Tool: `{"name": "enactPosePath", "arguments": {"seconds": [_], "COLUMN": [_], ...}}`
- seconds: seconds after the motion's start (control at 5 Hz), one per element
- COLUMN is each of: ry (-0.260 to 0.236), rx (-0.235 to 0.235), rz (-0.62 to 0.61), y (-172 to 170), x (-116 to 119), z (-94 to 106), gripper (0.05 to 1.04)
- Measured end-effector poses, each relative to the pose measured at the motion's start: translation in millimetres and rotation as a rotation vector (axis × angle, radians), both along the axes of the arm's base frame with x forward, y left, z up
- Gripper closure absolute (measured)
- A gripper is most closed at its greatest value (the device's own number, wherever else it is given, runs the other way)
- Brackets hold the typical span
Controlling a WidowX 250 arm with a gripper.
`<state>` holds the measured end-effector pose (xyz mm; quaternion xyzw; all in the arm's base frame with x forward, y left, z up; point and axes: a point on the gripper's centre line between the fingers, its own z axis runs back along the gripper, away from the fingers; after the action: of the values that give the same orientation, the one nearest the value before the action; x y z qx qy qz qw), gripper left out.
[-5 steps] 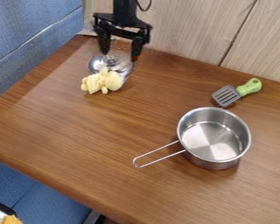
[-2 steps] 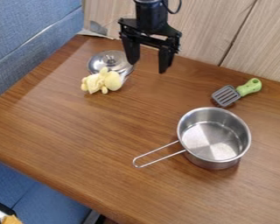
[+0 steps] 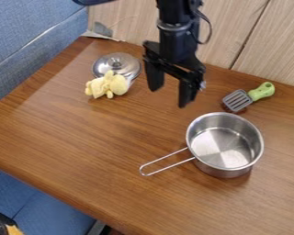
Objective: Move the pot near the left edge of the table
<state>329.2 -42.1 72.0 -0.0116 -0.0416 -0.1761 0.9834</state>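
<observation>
Camera view: gripper [image 3: 170, 95] now at upper centre of the frame, fingers spread wide, nothing between them. A second ago it was at upper left, over the steel lid [image 3: 117, 62]; since then it has swung rightward and come nearer the camera. Saucepan [image 3: 224, 146] unmoved, right of centre, upright, wire handle [image 3: 168, 163] pointing to lower left. Lid and yellow plush toy [image 3: 108, 86] at upper left, also as before; slotted spatula [image 3: 238, 100] at upper right, just behind the pan.

Reading: approach under way, pan not yet gripped — the shift shortens the gap to it. Next would be a descent onto the near-side rim or the handle (cannot tell which), then a carry toward the left of the table [image 3: 100, 142]. Lid and toy sit by that edge, so a path too high in the frame might knock them.
</observation>
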Motion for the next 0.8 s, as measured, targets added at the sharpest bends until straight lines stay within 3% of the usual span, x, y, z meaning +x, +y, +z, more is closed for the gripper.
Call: {"name": "enactPosePath", "arguments": {"seconds": [0.2,0.6,0.8], "ry": [-0.021,0.061,0.098], "rx": [0.002,-0.004,-0.006], "rz": [-0.065,-0.181,-0.248], "y": [-14.0,-34.8,-45.6], "x": [0.4,0.6,2.3], "z": [-1.1,-36.7,-49.2], "gripper": [0.083,0.094,0.202]}}
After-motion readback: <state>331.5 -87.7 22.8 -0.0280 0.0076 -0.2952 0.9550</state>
